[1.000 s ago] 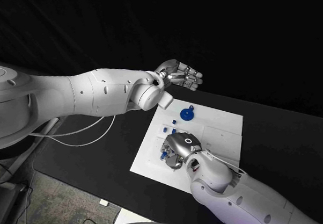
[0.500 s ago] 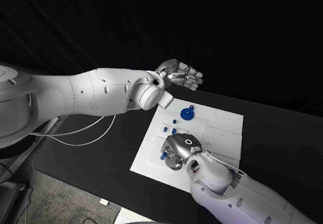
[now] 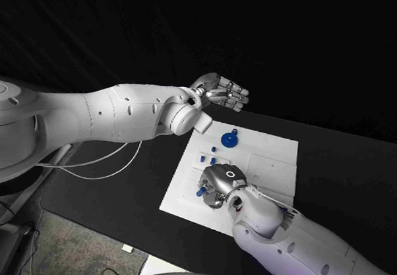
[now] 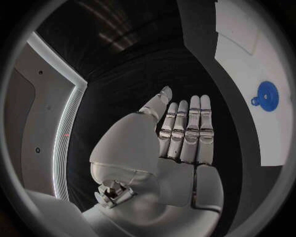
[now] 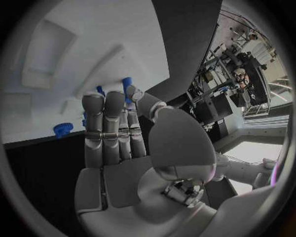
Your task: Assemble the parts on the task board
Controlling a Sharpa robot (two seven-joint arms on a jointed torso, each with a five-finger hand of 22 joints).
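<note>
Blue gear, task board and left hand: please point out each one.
blue gear point(image 3: 229, 139), head view, its round face.
task board point(image 3: 278, 156), head view, a bare part.
left hand point(image 4: 185, 136), left wrist view, its straight fingers.

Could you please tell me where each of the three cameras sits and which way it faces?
Head view: on the robot's head, looking down at the board; both arms, left hand, right hand.
Left wrist view: behind the left hand, facing along its straight fingers past the board's edge.
Right wrist view: behind the right hand, facing the board.
Shared: all three show the blue gear.
</note>
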